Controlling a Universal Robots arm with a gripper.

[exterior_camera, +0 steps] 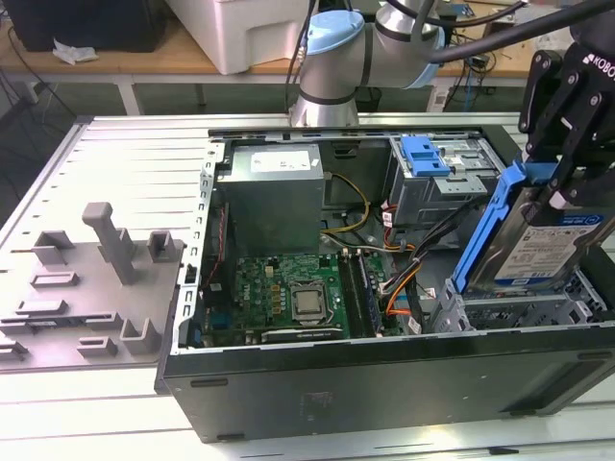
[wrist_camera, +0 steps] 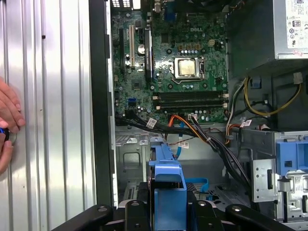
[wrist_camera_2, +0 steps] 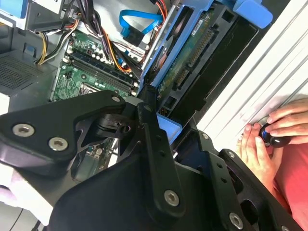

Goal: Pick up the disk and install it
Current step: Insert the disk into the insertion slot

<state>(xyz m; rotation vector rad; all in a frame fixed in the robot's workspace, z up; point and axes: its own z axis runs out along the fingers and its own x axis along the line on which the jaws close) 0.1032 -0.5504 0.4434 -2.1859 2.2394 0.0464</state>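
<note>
Disk clamped in tool, tilted, long axis sloping down toward drive cage directly beneath, at case near corner, exterior view's right. Lower end at cage mouth; not yet seated.

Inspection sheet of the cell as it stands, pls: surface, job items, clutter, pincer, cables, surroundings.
Surface: ribbed metal table; an open case lies on it on its side.
Job's things: disk in its blue frame, held tilted with its lower end at the cage, not flat in it.
Clutter: grey fixture plate on the table at the exterior view's left of the case.
Pincer: pincer shut on the disk's upper end.
Cables: orange, yellow and black cables loose inside the case, next to the cage.
Surroundings: a person's hands on the table beside the case; bench behind.
</note>
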